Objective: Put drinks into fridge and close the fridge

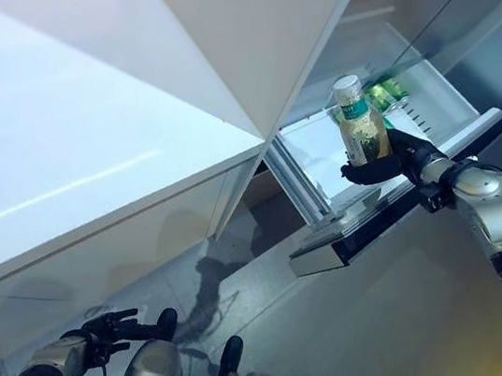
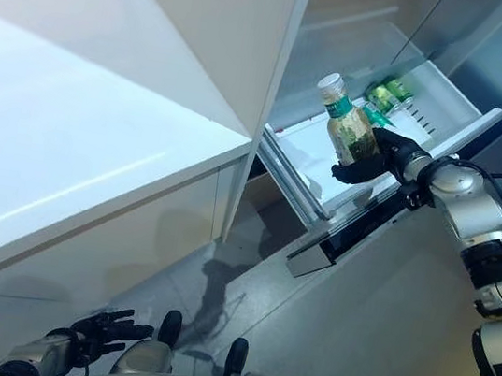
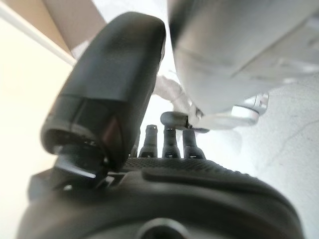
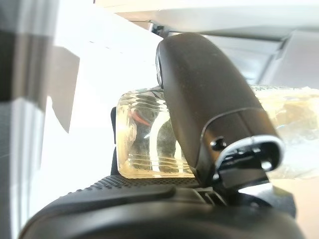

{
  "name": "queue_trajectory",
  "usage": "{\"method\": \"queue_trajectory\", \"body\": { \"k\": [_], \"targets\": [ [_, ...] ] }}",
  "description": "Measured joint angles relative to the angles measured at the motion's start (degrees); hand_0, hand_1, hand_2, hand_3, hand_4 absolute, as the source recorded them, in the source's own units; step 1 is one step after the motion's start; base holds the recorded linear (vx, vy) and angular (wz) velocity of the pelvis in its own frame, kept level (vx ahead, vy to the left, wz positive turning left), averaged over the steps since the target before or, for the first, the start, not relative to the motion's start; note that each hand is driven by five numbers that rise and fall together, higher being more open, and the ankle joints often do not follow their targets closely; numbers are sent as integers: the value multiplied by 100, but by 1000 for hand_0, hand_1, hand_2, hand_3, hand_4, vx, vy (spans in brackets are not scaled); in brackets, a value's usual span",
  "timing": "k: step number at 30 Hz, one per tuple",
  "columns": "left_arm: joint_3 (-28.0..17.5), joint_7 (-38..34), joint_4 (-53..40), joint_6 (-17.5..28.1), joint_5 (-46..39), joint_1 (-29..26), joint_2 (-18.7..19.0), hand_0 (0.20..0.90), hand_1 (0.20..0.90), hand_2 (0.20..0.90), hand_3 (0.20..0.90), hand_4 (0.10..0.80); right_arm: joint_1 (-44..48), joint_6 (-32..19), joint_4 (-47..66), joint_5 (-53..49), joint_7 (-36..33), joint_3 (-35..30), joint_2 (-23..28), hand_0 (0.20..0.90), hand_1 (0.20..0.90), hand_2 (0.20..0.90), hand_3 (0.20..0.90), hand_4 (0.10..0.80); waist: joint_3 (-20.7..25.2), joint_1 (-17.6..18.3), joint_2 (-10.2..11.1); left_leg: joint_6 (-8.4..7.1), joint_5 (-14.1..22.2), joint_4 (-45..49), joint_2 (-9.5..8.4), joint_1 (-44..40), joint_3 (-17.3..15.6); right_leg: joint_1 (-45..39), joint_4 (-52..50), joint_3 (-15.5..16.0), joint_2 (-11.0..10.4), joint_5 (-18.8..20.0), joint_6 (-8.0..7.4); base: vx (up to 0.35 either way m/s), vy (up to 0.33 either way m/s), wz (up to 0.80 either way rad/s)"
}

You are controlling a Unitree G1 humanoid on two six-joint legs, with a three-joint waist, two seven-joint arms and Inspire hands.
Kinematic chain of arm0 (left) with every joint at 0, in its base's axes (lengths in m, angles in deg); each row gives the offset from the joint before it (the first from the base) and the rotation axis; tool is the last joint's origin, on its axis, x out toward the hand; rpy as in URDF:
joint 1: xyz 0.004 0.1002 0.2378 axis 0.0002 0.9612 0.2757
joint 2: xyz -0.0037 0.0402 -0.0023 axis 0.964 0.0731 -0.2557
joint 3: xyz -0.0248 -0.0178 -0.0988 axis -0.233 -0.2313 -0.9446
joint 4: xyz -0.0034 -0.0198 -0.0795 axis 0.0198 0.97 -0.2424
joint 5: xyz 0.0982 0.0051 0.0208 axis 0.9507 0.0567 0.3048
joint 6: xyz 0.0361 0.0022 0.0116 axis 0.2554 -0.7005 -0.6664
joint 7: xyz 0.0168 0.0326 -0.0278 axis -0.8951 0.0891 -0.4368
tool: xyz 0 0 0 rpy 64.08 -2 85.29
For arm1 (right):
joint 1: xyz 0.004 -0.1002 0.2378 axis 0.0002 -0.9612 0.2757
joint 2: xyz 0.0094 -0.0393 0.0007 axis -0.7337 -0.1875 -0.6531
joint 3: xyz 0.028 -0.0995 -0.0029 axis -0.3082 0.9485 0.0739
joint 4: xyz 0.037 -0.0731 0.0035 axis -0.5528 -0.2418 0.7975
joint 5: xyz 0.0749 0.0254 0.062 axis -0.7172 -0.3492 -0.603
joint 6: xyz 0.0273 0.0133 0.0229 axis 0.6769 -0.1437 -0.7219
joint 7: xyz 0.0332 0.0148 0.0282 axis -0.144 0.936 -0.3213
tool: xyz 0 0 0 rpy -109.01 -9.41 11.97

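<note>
Robot's right hand (image 1: 379, 166) holds a drink bottle (image 1: 359, 124) over the open fridge drawer (image 1: 316, 148).

Fingers and thumb are curled round the bottle's lower body, near upright; green cans (image 1: 384, 94) lie at the drawer's far end. The clear, full bottle looks rigid, moderately heavy and smooth, so a mid-body grasp seems best. The left hand (image 1: 104, 329) hangs low, fingers relaxed, beside the white counter (image 1: 67, 151).

Premises: a kitchen. Evidence: long white countertop (image 1: 77, 153) over white cabinet fronts (image 1: 106, 270), a fridge with its lower drawer (image 1: 318, 151) pulled out, green drink cans (image 1: 385, 93) stored inside, grey tiled floor (image 1: 384, 312) beneath.
</note>
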State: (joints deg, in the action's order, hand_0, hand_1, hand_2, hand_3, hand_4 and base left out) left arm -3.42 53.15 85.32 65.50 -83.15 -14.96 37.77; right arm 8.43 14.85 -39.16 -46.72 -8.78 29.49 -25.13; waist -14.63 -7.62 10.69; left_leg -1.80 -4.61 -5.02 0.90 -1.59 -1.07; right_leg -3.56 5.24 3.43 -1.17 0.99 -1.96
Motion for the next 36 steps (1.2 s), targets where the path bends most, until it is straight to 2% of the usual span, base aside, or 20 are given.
{"method": "queue_trajectory", "body": {
  "k": [5, 9, 16, 19, 27, 36],
  "targets": [
    [51, -79, -1, 32, -232, -293, 147, 900, 900, 900, 900, 800, 528, 138, -838, 185, -30, 347, -189, 300, 300, 300, 200, 100, -240, -176, 1, -14, -60, 1, -3, 264, 124, 216, -1, 101, 3, 10, 14, -98, -37, 11],
    [56, -182, -14, 41, -366, -507, 206, 900, 900, 900, 900, 800, 650, 321, -1332, 306, -46, 355, -368, 300, 300, 300, 200, 100, -507, -244, -1, -18, -62, 57, 0, 389, 202, 261, -1, 212, 6, 10, 14, -44, -35, 13],
    [55, -326, -28, 46, -584, -785, 228, 900, 900, 900, 900, 800, 928, 660, -2109, 469, -32, 355, -632, 300, 300, 300, 200, 100, -647, -398, -54, -27, -68, 89, 5, 606, 328, 403, -1, 365, 13, 17, 23, -27, -34, 10],
    [57, -368, -38, 43, -583, -952, 260, 900, 900, 900, 900, 800, 1248, 765, -2569, 541, -11, 333, -726, 300, 300, 300, 200, 100, -879, -492, -105, -30, -70, 128, -8, 653, 366, 408, -1, 408, 5, 17, 23, -42, -29, 9],
    [54, -487, -112, 53, -583, -1015, 330, 900, 900, 900, 900, 800, 1297, 858, -3055, 1163, 329, 326, -1023, 300, 300, 300, 200, 100, -991, -642, -193, -52, -85, 178, -3, 857, 496, 532, -1, 556, 14, 17, 23, -21, -20, 8],
    [49, -493, -135, 62, -585, -1063, 408, 900, 900, 900, 900, 800, 1695, 1061, -3665, 1627, 657, 269, -1034, 300, 300, 300, 200, 100, -1021, -768, -234, -70, -129, 192, -6, 1004, 588, 625, -1, 673, 15, 16, 23, 6, -23, 6]
  ]
}}
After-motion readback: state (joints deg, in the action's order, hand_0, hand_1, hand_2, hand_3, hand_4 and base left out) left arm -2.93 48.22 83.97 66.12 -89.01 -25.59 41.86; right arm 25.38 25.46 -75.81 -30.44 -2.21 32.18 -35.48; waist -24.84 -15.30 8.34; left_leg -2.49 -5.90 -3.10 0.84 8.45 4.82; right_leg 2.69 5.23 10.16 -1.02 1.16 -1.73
